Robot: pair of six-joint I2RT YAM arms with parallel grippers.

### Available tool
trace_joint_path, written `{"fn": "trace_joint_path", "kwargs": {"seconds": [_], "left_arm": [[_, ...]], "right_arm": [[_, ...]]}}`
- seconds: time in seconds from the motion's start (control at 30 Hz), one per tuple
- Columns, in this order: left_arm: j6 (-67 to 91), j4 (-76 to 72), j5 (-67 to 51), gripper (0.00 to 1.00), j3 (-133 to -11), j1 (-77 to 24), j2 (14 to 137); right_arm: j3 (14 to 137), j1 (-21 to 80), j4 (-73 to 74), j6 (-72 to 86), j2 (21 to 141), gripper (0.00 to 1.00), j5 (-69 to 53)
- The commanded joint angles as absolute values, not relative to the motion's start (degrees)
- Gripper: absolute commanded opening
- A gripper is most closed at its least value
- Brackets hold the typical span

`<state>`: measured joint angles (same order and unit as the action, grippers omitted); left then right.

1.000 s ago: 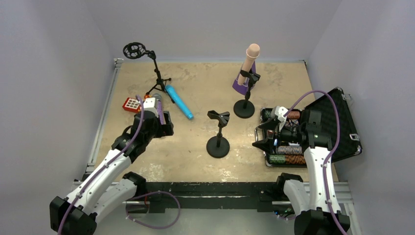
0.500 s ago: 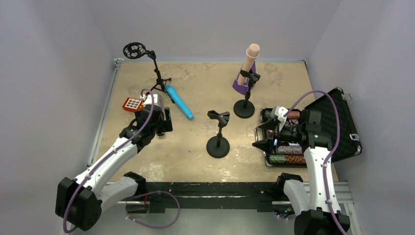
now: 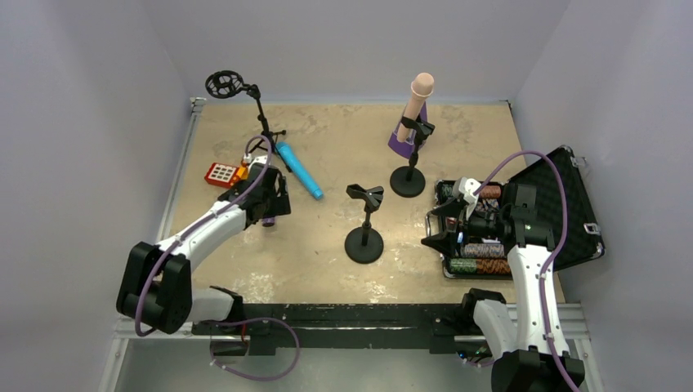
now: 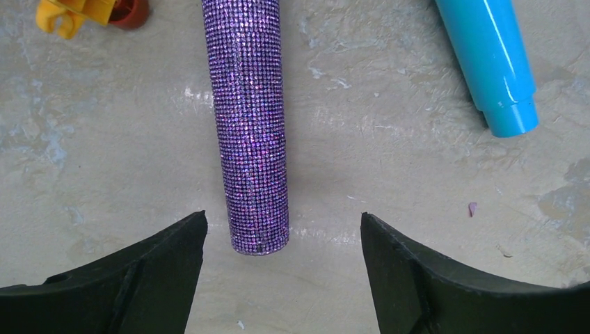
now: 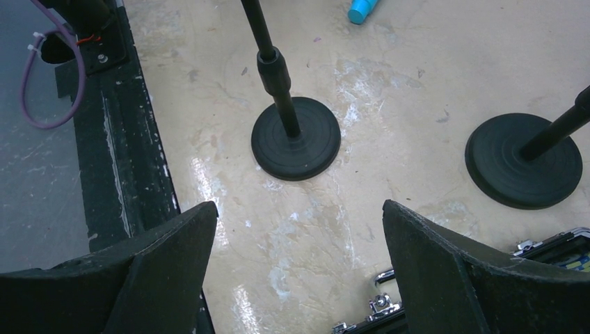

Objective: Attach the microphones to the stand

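Observation:
The glittery purple microphone point(image 4: 250, 125) lies on the table. Its butt end sits between the open fingers of my left gripper point(image 4: 282, 217), nearer the left finger and not touched. In the top view my left gripper point(image 3: 267, 211) covers most of it; only the purple end point(image 3: 268, 221) shows. The sky-blue microphone point(image 3: 298, 170) lies just right of it and also shows in the left wrist view point(image 4: 490, 62). The pale pink microphone point(image 3: 417, 102) stands behind the far stand point(image 3: 408, 181). The middle stand point(image 3: 364, 241) has an empty clip. My right gripper point(image 5: 299, 205) is open and empty.
A tripod stand with a round mount point(image 3: 261, 122) stands at the far left. A red and yellow toy point(image 3: 221, 173) lies left of my left gripper. A purple metronome point(image 3: 400, 143) stands behind the far stand. An open black case point(image 3: 564, 212) holds chips at the right.
My left arm has stretched forward and lowered over the purple microphone, which now is mostly covered in the top view. The right arm has not moved.

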<state>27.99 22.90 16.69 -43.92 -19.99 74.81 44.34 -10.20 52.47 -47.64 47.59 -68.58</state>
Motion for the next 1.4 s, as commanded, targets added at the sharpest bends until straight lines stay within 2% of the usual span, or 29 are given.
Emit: {"fn": "trace_joint_path", "kwargs": {"seconds": [0.0, 0.2, 0.27, 0.33, 0.57, 0.63, 0.77, 0.83, 1.1, 1.37], "left_arm": [[30.76, 21.47, 15.93, 0.84, -45.45, -19.35, 77.6], [32.44, 21.48, 17.45, 0.79, -46.49, -18.93, 82.51], [32.67, 21.52, 17.58, 0.7, -47.0, -18.68, 84.17], [32.85, 21.95, 17.0, 0.57, -47.63, -18.34, 85.84], [32.68, 24.2, 16.36, 0.52, -49.79, -18.11, 87.7], [32.37, 24.45, 15.94, 0.43, -49.67, -18.11, 87.56], [32.63, 25.06, 11.86, 0.13, -47.87, -18.11, 85.44], [33.83, 24.21, 8.08, 0.07, -45.09, -18.27, 82.97], [41.33, 27.18, 3.3, 0.06, -34.17, -29.02, 70.3], [44.57, 28.88, 3.07, 0.11, -30.14, -33.66, 67.54]], "right_arm": [[46.43, -10.52, 53.16, -48.76, 47.01, 0.93, -70.22], [46.41, -10.45, 53.26, -48.78, 46.94, 0.93, -70.09], [46.46, -10.52, 53.25, -48.86, 46.88, 0.93, -70.09], [46.45, -10.47, 53.26, -48.87, 47.02, 0.93, -70.14], [46.54, -10.52, 53.43, -48.96, 46.94, 0.93, -70.22], [46.59, -10.51, 53.55, -49.0, 46.8, 0.93, -70.27], [46.69, -10.45, 53.69, -49.13, 46.76, 0.93, -70.44], [46.78, -10.51, 53.86, -49.21, 46.78, 0.93, -70.62], [47.08, -10.39, 54.32, -49.74, 46.72, 0.93, -71.1], [46.97, -10.46, 54.48, -49.92, 46.64, 0.93, -71.28]]}}
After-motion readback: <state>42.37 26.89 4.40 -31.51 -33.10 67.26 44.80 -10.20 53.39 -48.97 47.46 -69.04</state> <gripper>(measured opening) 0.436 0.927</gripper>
